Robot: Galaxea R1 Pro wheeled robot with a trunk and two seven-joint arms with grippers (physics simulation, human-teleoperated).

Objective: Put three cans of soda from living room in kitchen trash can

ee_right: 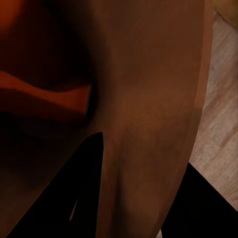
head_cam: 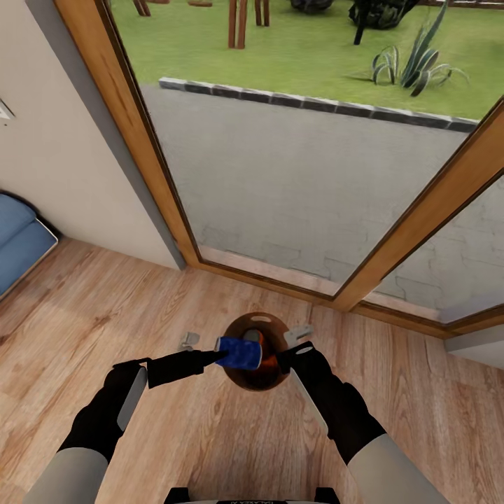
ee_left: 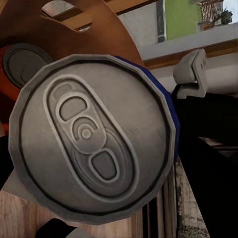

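Note:
The dark blue soda can point(head_cam: 238, 352) lies on its side over the mouth of the trash can point(head_cam: 246, 327), whose glossy brown inside and rim slot face me. My left gripper point(head_cam: 222, 355) is shut on the blue can; its silvery top point(ee_left: 94, 139) faces the left wrist camera. An orange can point(ee_left: 24, 60) lies inside the bin, behind the blue one. My right gripper point(head_cam: 285, 353) is shut on the bin's right rim, holding it above the floor. The brown inner wall point(ee_right: 144, 99) shows close up in the right wrist view.
Wood-framed glass doors point(head_cam: 157, 168) stand close ahead, with a slanted frame post point(head_cam: 420, 217) to the right and paving and lawn beyond. A pale wall point(head_cam: 56, 154) and the blue sofa's corner point(head_cam: 17, 238) are at the left. Light plank floor point(head_cam: 105, 315) lies below.

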